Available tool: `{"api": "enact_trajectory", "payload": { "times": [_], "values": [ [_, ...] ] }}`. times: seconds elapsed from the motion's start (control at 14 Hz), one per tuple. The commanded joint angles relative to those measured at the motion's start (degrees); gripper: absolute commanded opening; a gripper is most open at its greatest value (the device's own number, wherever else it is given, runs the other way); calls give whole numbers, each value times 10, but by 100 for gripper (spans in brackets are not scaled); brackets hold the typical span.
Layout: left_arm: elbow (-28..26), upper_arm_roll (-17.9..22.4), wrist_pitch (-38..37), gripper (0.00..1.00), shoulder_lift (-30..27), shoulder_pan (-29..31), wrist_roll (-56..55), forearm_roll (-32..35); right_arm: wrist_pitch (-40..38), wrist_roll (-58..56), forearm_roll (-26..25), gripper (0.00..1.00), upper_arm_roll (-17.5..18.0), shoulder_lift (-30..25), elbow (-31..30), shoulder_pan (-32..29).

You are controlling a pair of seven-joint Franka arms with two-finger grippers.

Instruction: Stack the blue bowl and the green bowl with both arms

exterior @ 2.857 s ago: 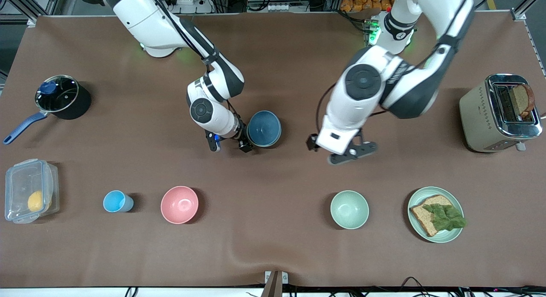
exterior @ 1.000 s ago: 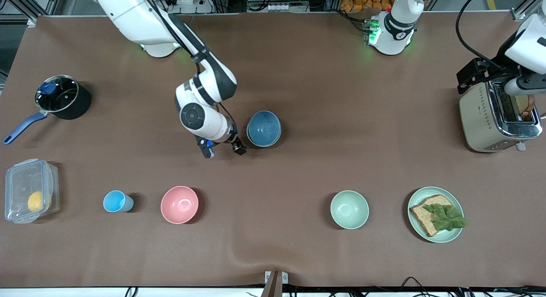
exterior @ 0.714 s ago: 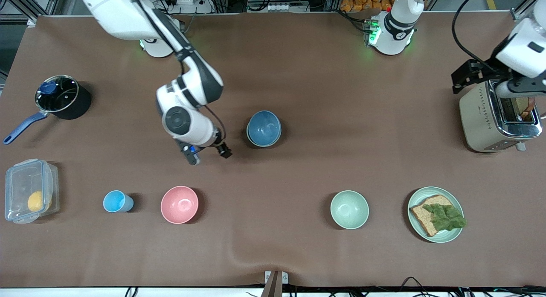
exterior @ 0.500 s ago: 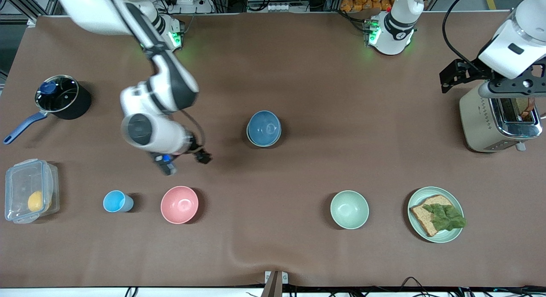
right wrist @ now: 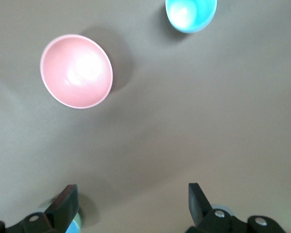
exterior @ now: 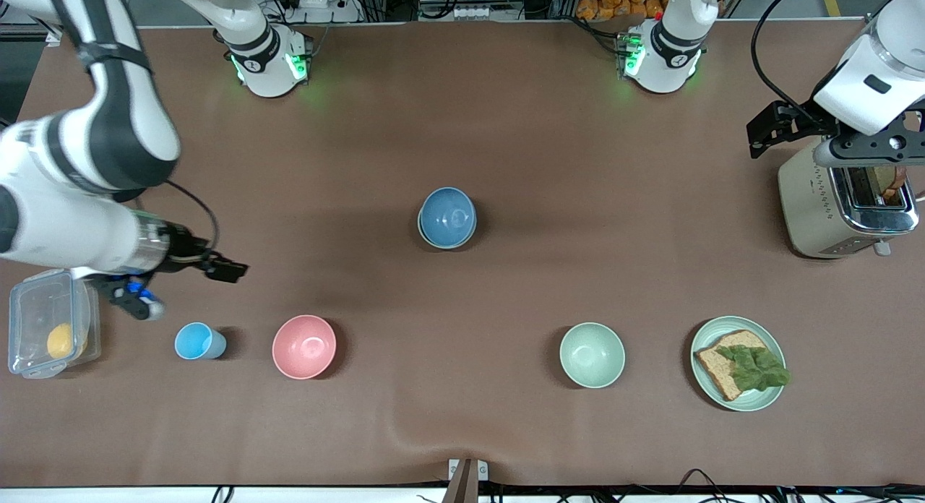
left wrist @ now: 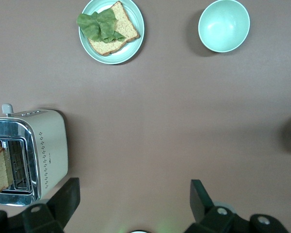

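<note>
The blue bowl (exterior: 447,215) sits mid-table, nested in the green bowl (exterior: 425,238), of which only a thin pale rim shows under it. The stack's edge peeks beside one finger in the right wrist view (right wrist: 77,221). My right gripper (exterior: 184,287) is open and empty, high over the table by the sky-blue cup, well away from the stack; it also shows in the right wrist view (right wrist: 131,194). My left gripper (exterior: 871,145) is open and empty, raised over the toaster; it also shows in the left wrist view (left wrist: 133,189).
Nearer the front camera stand a lidded plastic container (exterior: 43,322), a sky-blue cup (exterior: 195,341), a pink bowl (exterior: 304,347), a mint-green bowl (exterior: 592,355) and a plate (exterior: 723,323) with bread and lettuce. A toaster (exterior: 816,207) stands at the left arm's end.
My right gripper has pulled away from the blue bowl, swung toward the right arm's end of the table and risen. My left gripper went over the toaster and stays there. The bowls have not moved.
</note>
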Motion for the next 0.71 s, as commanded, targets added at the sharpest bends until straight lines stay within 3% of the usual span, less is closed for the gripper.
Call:
{"api": "enact_trajectory", "payload": {
  "times": [0.0, 0.07, 0.36, 0.64],
  "values": [
    [12, -1, -12, 100, 3, 4, 10, -11, -16, -115, -44, 100, 6, -24, 8, -39],
    [12, -1, -12, 100, 3, 4, 10, -10, -16, -178, -52, 100, 3, -40, 5, -53],
    [12, 0, -12, 100, 2, 6, 10, -10, -16, -380, -52, 100, -92, -100, -2, -45],
    [12, 4, -12, 100, -1, 6, 11, -11, -11, -379, -50, 100, -109, -193, -56, -39]
  ]
}}
